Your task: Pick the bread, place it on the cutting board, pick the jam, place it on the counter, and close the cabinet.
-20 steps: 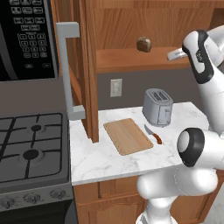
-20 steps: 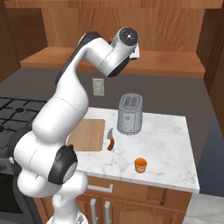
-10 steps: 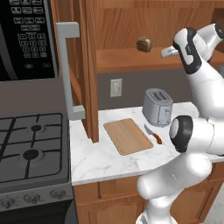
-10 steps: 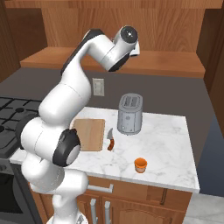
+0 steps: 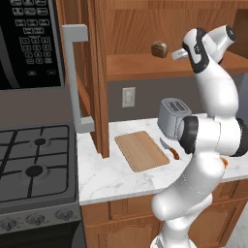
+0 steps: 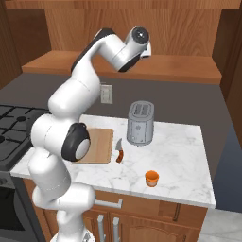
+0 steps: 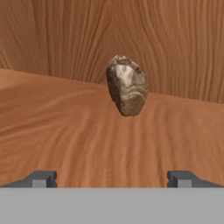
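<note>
The bread (image 7: 127, 85), a dark speckled chunk, rests on the wooden shelf of the cabinet (image 5: 145, 65); it also shows in the left base view as the bread (image 5: 159, 49). My gripper (image 5: 178, 54) hovers just right of it, open, with the loaf ahead of and between the fingertips (image 7: 41, 178), apart from them. The cutting board (image 5: 142, 150) lies bare on the counter (image 5: 116, 177). The orange jam (image 6: 151, 178) stands on the counter (image 6: 189, 156) near its front edge, right of the cutting board (image 6: 100, 145).
The cabinet door (image 5: 92, 72) stands open, its grey bar handle (image 5: 76, 77) projecting over the counter's left end. A toaster (image 5: 172, 117) and an orange-handled knife (image 5: 170, 149) sit right of the board. A stove (image 5: 34, 164) and microwave (image 5: 29, 43) lie to the left.
The arm has reached further into the cabinet, bringing the open gripper leftward and closer to the bread. Nothing on the counter has moved.
</note>
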### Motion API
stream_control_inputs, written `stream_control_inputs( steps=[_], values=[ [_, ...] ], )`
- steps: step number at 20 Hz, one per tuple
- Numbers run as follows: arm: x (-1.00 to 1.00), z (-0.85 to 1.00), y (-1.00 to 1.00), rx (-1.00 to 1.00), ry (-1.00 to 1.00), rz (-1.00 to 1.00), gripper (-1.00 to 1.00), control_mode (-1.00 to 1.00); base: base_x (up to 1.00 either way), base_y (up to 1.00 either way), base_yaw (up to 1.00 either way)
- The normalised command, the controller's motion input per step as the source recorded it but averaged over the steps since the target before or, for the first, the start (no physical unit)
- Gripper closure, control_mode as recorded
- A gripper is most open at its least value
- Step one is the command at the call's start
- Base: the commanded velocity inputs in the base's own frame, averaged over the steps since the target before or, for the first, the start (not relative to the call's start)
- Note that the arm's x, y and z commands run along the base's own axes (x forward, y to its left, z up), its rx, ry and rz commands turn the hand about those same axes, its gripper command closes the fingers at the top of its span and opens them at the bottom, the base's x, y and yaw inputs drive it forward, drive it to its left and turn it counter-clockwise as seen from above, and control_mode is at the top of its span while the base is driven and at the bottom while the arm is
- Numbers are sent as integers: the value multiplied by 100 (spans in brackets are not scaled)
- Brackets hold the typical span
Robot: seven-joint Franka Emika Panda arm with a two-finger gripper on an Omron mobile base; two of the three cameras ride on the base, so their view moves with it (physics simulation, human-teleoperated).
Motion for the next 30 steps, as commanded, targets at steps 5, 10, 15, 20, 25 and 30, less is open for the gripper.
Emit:
stream_control_inputs(
  steps=[5,10,15,20,25,30],
  values=[
    [46,1,0,0,0,0,-100,-100,0,0,0],
    [47,1,0,0,0,0,-100,-100,0,0,0],
    [33,0,0,0,0,0,-100,-100,0,0,0],
    [32,0,0,0,0,0,-100,-100,0,0,0],
    [28,0,0,0,0,1,-100,-100,0,0,0],
    [25,0,0,0,0,2,-100,-100,0,0,0]
  ],
)
